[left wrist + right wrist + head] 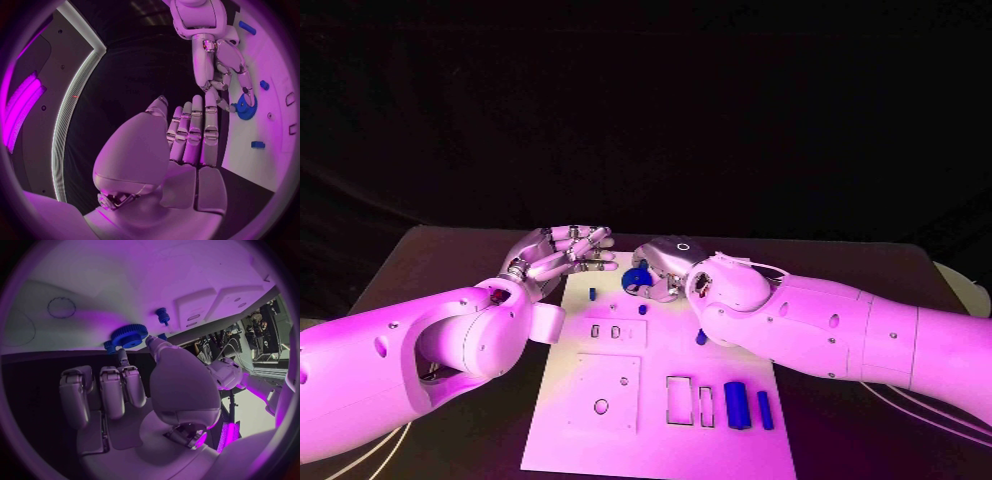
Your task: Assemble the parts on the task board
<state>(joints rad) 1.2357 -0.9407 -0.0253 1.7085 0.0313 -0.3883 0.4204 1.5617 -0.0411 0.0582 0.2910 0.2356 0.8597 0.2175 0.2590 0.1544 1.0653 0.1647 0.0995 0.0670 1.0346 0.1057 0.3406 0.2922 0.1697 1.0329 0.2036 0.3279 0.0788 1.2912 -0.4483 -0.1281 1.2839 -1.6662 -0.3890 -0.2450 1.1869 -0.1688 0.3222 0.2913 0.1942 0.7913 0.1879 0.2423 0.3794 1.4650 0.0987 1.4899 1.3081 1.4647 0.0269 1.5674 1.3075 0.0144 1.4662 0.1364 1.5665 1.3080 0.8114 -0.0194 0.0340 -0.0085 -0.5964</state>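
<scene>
The white task board (661, 445) lies lengthwise in the middle of the table. At its far end my right hand (668, 275) pinches a blue gear (636, 278) between thumb and a finger, low over the board. The right wrist view shows the gear (130, 335) at the fingertips, with a small blue peg (163, 316) standing on the board (125, 285) just past it. My left hand (567, 255) hovers at the board's far left corner, fingers stretched out and holding nothing. In the left wrist view, the left hand (187, 140) faces the right hand (222, 65) and the gear (245, 106).
Small blue pegs (593, 294) (642, 309) (701, 337) stand on the far half of the board. Two blue blocks (734, 405) (764, 410) lie at the near right, beside rectangular slots (681, 398). A raised plate with a round hole (602, 406) sits near left.
</scene>
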